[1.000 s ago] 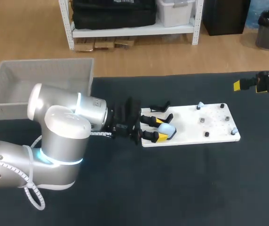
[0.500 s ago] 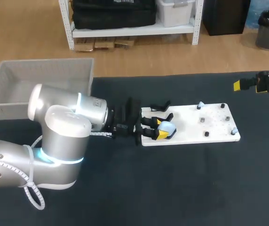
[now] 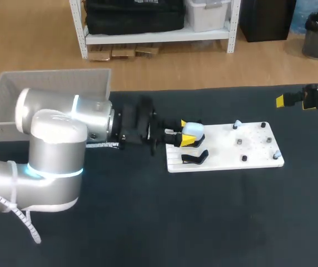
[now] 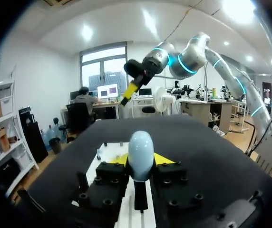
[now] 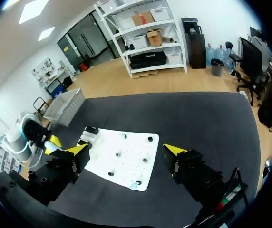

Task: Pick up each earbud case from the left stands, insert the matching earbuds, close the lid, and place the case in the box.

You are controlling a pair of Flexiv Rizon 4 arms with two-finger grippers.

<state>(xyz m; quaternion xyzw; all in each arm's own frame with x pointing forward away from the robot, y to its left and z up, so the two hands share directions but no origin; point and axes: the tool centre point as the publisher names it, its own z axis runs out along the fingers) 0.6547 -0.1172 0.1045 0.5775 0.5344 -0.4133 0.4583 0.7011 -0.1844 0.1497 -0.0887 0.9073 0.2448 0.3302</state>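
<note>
Head view. Left arm point(image 3: 53, 139) comes in from the left edge and lies across the centre-left of the frame. Left gripper point(image 3: 186, 133) sits near the centre, over the upper left corner of the board point(image 3: 225, 150). Its yellow tips are clamped on the case point(image 3: 193, 128), one on each side. The case is pale blue and egg-shaped.

Left wrist view agrees: the case point(image 4: 140, 153) stands upright between the tips of the left gripper point(image 4: 140, 160), both touching it (a dark part runs under it; cannot tell whether the case is clear of it).

Board is white and lies flat on the black table point(image 3: 148, 222), right of centre. One black stand point(image 3: 194, 158) sits at the board's lower left corner, just beside the gripper. Dark pegs point(image 3: 239, 142) dot the board's right half. A small pale blue piece point(image 3: 236, 123) sits at the board's upper edge, a second piece point(image 3: 277, 155) at its lower right corner; both too small to name.

Box point(image 3: 48, 89) is grey, in the upper left of the frame, well apart from the case.

Right gripper point(image 3: 295, 100) is at the right edge, upper half, well apart from the board. In the right wrist view its fingers are spread wide, gripping nothing point(image 5: 126, 151). The board point(image 5: 126, 161) lies ahead of them, with the left arm point(image 5: 24, 135) and box point(image 5: 67, 105) beyond it.
</note>
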